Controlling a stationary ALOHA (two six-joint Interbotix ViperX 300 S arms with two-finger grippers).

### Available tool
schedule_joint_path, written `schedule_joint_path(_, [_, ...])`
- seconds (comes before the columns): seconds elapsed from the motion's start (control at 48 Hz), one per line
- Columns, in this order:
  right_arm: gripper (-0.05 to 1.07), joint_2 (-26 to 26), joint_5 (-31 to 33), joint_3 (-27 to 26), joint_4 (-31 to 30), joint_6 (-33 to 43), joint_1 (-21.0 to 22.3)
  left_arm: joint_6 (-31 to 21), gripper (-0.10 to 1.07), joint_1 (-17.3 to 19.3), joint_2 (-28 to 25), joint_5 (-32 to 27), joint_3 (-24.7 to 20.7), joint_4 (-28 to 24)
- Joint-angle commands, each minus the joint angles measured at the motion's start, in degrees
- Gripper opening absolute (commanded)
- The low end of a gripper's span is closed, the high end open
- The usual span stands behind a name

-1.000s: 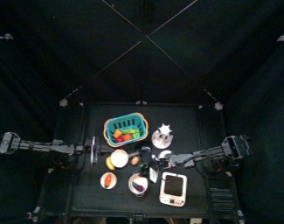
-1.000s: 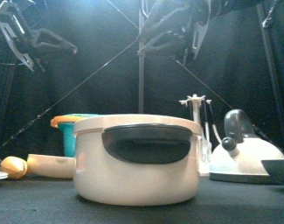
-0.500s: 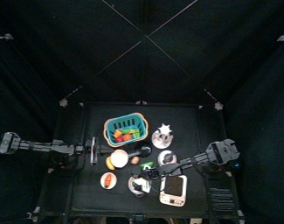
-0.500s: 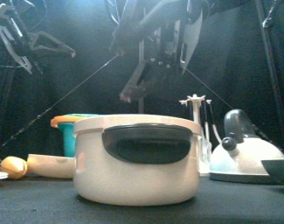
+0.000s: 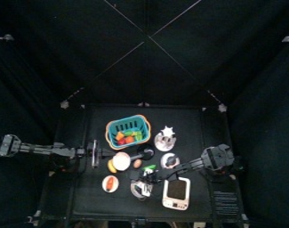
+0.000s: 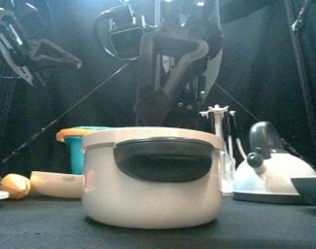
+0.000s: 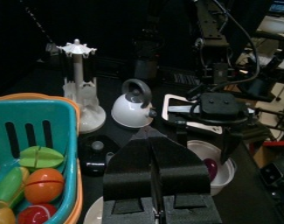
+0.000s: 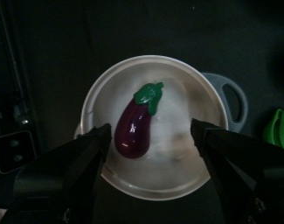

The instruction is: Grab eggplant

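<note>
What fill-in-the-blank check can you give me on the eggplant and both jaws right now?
The eggplant lies inside the white ____.
The right gripper hangs above it with its jaws ____.
The eggplant's cap is coloured ____.
The left gripper shows its jaws ____.

Missing words: pot; open; green; shut

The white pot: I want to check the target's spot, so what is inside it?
Inside the white pot lies the eggplant, purple with a green cap, on the pale floor. The front view shows only the pot's wall, so its contents are hidden there.
</note>
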State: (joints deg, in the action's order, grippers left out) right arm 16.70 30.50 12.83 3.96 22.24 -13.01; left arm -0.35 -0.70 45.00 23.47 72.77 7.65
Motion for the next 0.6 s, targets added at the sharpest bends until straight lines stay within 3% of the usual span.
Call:
schedule_joint_path(0.0, [1.01,0.0,1.1,-2.5,-0.1,0.1,-0.1,0.1,-0.01,0.2,0.0,0.2,-0.7,0.0])
schedule_joint_path(0.583, [0.99,4.2,3.3,-4.1,-0.4,-0.1,-0.9,0.1,-0.01,0.3,0.3,0.3,-0.4,0.0])
